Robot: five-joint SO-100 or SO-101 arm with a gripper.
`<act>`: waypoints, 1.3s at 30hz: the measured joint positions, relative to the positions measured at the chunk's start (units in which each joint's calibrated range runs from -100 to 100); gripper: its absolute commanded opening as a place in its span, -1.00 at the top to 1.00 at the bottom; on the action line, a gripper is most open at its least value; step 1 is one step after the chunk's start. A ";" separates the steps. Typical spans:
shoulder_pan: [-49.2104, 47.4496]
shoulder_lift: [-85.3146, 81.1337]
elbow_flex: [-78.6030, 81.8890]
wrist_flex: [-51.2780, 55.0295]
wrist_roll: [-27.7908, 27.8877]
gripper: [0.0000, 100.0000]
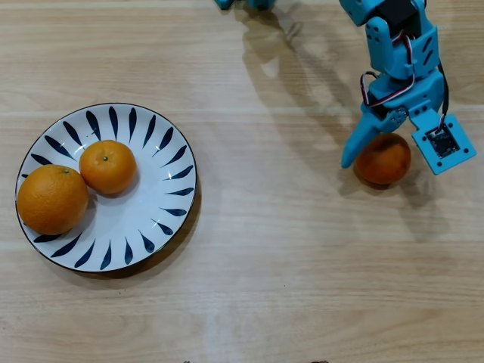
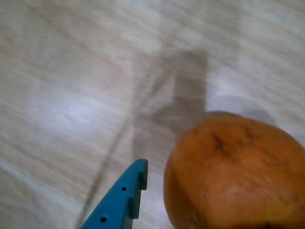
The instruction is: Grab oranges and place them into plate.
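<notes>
With two oranges on the plate [image 1: 162, 219], the gripper [image 1: 383, 157] straddles, apparently wide, the last orange [image 1: 384, 160] near the tabletop's right edge, needing closure.

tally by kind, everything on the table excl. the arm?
Oranges: 3. Two on the plate, big one and small one; third on the table between the gripper's open fingers.
Plate: 1
Total: 4
</notes>
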 measured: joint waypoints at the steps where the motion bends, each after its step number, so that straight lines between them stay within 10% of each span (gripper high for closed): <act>1: 0.00 1.02 0.00 -1.21 0.00 0.08; 39: 1.60 0.93 3.19 -0.43 1.20 0.37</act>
